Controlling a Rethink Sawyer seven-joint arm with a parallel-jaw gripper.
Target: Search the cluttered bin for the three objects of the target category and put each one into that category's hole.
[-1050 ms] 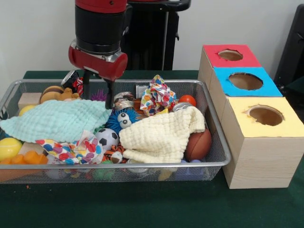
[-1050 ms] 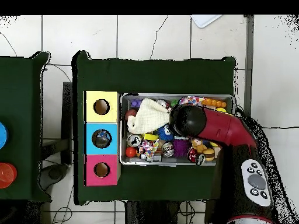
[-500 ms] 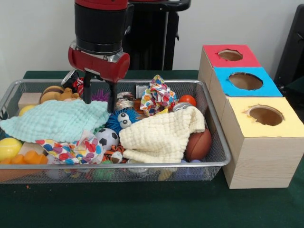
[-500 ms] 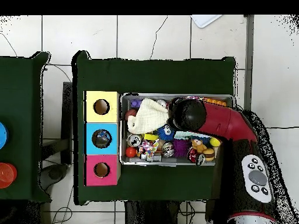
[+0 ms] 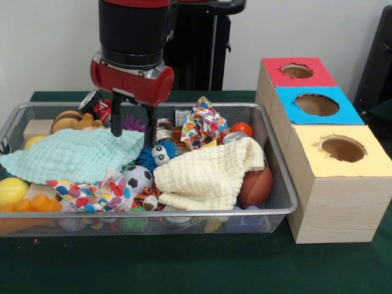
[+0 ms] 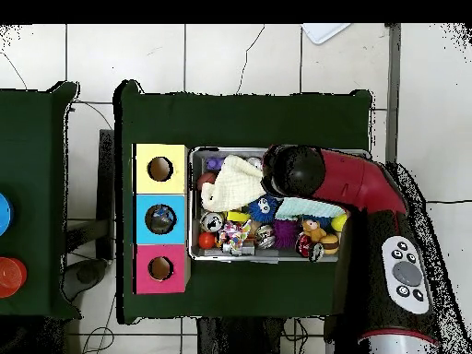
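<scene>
Two fingers (image 5: 116, 125) spread over mint cloth (image 5: 73, 153) – overhead, arm (image 6: 341, 184) hides them

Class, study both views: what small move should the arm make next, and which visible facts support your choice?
Probably a short descent. The gripper hangs open, holding nothing, with its fingers straddling the right edge of the mint cloth, beside the blue googly-eyed toy. That cloth hides much of the bin, so lowering to pinch its edge would let the search go on.

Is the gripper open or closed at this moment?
Open. In the front view the gripper hangs over the mint cloth with its two fingers apart and nothing between them.
</scene>
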